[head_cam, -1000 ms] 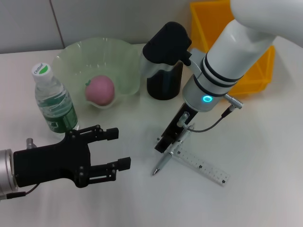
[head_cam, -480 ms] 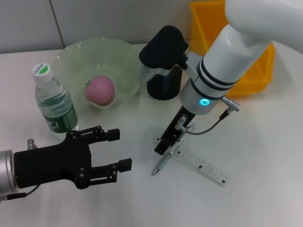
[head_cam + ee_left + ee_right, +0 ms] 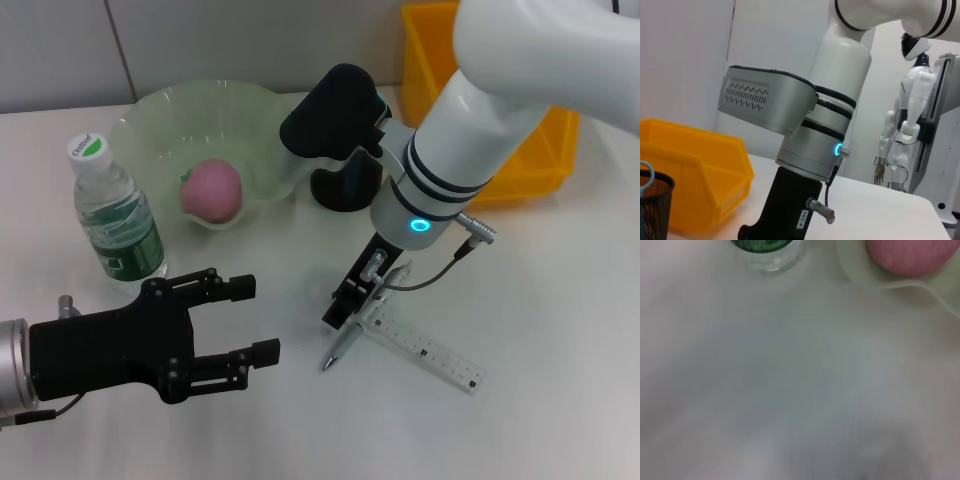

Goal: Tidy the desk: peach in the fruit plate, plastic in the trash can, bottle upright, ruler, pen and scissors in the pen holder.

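- Head view: peach [image 3: 211, 190] lying in the pale green fruit plate [image 3: 160, 115]; bottle [image 3: 117, 223] upright just beside the plate, white cap uppermost. Left gripper [image 3: 245, 318] well above the table [image 3: 560, 300] in front of the bottle, fingers spread wide, gripping nothing. Right gripper [image 3: 342, 306] down at the pen [image 3: 345, 345], which lies with one end against the clear ruler [image 3: 425, 348]; cannot tell whether its jaws are parted or clamped on the pen. Black pen holder [image 3: 345, 185] largely hidden behind the right arm; yellow bin [image 3: 520, 160] behind, partly covered and cut off at the top edge.
- Left wrist view: right arm seen from the side, grey housing and lit blue ring visible, fingers below the frame. Yellow bin [image 3: 695, 170] and mesh rim of the pen holder [image 3: 655, 200] at the edge, a pale blue loop rising from it, too cropped to identify.
- Right wrist view: blurred table surface; base of the bottle [image 3: 767, 252] and part of the peach [image 3: 912, 257] on the plate [image 3: 860, 277], both cut off; no fingers shown.
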`<act>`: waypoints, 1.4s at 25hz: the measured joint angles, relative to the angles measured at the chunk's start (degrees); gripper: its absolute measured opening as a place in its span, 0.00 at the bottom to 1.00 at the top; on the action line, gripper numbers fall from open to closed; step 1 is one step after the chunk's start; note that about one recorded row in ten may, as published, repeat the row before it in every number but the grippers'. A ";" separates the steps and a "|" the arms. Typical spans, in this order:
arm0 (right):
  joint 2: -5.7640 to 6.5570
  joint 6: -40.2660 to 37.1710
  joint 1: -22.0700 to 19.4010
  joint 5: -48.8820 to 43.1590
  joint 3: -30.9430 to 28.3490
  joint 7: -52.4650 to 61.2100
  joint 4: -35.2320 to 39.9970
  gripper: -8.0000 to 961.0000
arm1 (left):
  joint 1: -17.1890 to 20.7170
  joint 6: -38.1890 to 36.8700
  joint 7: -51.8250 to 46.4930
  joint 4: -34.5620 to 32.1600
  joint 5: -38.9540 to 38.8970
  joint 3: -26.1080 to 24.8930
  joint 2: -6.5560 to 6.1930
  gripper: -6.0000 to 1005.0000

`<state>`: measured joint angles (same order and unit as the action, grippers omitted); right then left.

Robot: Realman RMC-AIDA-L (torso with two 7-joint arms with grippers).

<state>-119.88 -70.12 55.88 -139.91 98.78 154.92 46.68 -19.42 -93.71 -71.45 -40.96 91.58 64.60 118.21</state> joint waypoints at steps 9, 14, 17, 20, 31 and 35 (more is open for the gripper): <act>0.00 0.07 0.31 0.00 2.07 2.43 0.65 0.70 | 0.00 -0.62 0.05 0.00 0.00 -0.09 -0.12 0.77; 0.00 -0.09 0.59 -0.33 3.16 4.33 0.92 0.70 | 0.00 -0.80 0.08 -0.02 0.00 -0.03 -0.18 0.77; 0.01 -0.21 0.64 -0.52 3.18 4.95 1.16 0.70 | 0.00 -1.01 0.08 -0.07 0.00 -0.06 -0.17 0.77; 0.01 -0.25 0.64 -0.68 3.19 5.70 1.29 0.70 | 0.00 -1.52 0.09 -0.13 0.00 -0.32 -0.18 0.77; 0.00 -0.31 0.62 -1.11 3.17 6.10 1.29 0.69 | -0.08 -2.07 0.09 -0.36 0.00 -0.53 -0.18 0.77; 0.01 -0.28 0.59 -1.32 3.17 6.27 1.31 0.69 | -0.15 -2.08 0.09 -0.35 0.00 -0.53 -0.18 0.77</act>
<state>-119.88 -70.40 56.47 -141.23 101.95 161.20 47.99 -19.57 -95.79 -71.36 -41.31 91.58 64.07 118.03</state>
